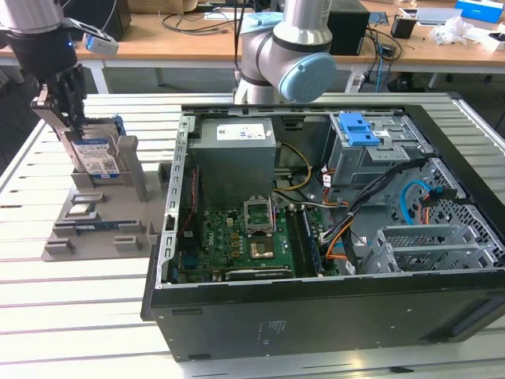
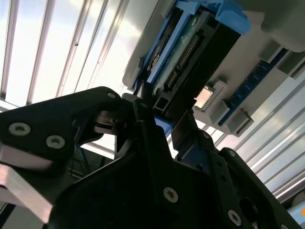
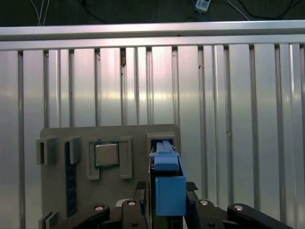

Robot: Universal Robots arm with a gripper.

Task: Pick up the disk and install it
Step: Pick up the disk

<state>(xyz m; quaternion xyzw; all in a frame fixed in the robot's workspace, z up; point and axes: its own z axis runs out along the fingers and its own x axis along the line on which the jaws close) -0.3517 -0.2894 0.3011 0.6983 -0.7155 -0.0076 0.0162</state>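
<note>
Slatted surface (image 1: 95, 316), grey holder (image 1: 95, 237): pick-up is in hand, we judge, our end effector (image 1: 69, 120) pinching the disk (image 1: 95, 158) (upright, slotted); freeing it calls for a straight lift.

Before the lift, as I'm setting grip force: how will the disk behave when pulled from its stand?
Probably stiff: the disk is a flat metal slab in a blue plastic carrier. Likely heavy for its size, being metal. Standing on edge in the grey holder, it could tip once free of the slot.
</note>
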